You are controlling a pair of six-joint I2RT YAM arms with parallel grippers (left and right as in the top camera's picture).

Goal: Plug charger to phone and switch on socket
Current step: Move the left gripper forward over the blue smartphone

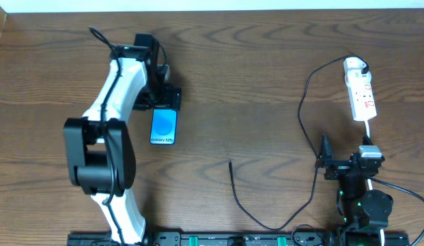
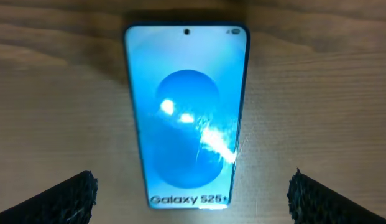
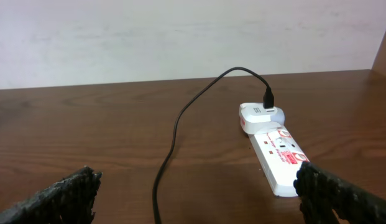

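The phone (image 1: 163, 127) lies flat on the wooden table with its blue screen lit. My left gripper (image 1: 165, 101) hovers at its far end, open. In the left wrist view the phone (image 2: 186, 118) fills the middle, and the left gripper (image 2: 193, 202) has its fingers wide on either side of the end with the text, touching nothing. The white socket (image 1: 360, 92) lies at the right. The charger (image 1: 237, 195) runs from it in a long loop; its free tip (image 1: 231, 162) rests on bare table. My right gripper (image 1: 347, 158) is open just short of the socket (image 3: 276, 152), with the charger (image 3: 174, 130) passing below its fingers.
The left arm's white and black body (image 1: 102, 157) stretches over the table's left half. A base rail (image 1: 218, 239) runs along the front edge. A pale wall stands behind the table's far edge (image 3: 180, 84). A white adapter (image 3: 258, 115) sits at the socket's far end.
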